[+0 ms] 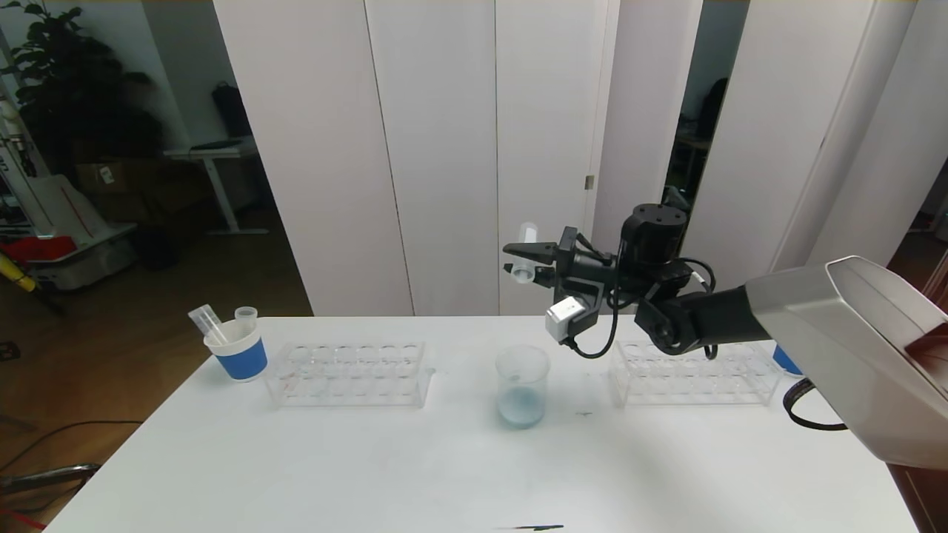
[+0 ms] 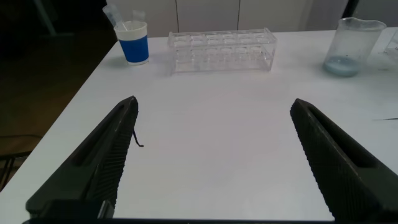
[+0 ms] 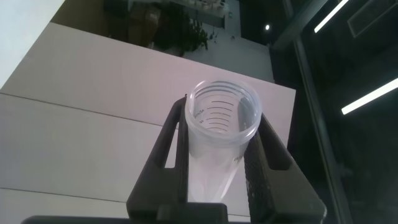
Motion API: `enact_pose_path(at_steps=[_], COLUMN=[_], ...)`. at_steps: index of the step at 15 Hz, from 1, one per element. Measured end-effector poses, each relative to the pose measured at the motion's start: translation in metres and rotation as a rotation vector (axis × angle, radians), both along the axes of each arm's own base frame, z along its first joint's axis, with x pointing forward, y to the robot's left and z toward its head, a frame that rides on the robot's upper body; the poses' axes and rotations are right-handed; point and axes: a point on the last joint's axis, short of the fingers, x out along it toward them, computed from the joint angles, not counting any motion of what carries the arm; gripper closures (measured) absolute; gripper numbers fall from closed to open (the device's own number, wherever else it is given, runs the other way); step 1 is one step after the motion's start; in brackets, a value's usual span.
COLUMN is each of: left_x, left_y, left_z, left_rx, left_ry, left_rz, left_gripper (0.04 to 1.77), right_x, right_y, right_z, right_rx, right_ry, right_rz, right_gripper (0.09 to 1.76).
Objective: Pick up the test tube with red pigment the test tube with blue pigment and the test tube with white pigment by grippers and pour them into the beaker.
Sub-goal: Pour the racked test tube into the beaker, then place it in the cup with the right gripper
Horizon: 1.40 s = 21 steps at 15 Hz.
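Observation:
My right gripper (image 1: 516, 259) is shut on a clear test tube (image 1: 526, 252), held high over the table, above the beaker (image 1: 522, 385). The tube is tipped with its open mouth lowest, pointing toward me. In the right wrist view the tube (image 3: 214, 168) sits clamped between both fingers and looks milky inside, so it appears to be the test tube with white pigment. The beaker holds a little pale blue liquid. No tube with red or blue pigment shows. My left gripper (image 2: 214, 102) hangs open over bare table, holding nothing.
An empty clear rack (image 1: 348, 374) stands left of the beaker, and another rack (image 1: 692, 374) stands right, under my right arm. A blue-and-white paper cup (image 1: 238, 352) with emptied tubes is at the far left. A second blue cup (image 1: 785, 363) peeks out behind my right arm.

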Motion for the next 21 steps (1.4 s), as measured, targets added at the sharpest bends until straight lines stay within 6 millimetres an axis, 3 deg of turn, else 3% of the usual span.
enact_pose_path(at_steps=[6, 9, 11, 16, 21], left_x=[0.0, 0.0, 0.0, 0.0, 0.0], left_y=[0.0, 0.0, 0.0, 0.0, 0.0], left_z=[0.0, 0.0, 0.0, 0.0, 0.0], left_rx=[0.0, 0.0, 0.0, 0.0, 0.0], left_ry=[0.001, 0.001, 0.001, 0.0, 0.001], left_rz=[0.0, 0.0, 0.0, 0.0, 0.0], left_gripper=[0.06, 0.06, 0.06, 0.06, 0.06], right_x=[-0.009, -0.013, -0.018, -0.035, -0.053], right_y=[0.005, 0.002, 0.0, -0.005, -0.009], right_z=[0.018, 0.039, 0.059, 0.097, 0.114], right_rx=[0.029, 0.094, 0.176, 0.478, 0.959], right_ry=[-0.002, 0.036, 0.067, 0.256, 0.499], right_rz=[-0.027, -0.143, -0.308, -0.542, -0.731], right_gripper=[1.27, 1.27, 1.27, 1.27, 1.27])
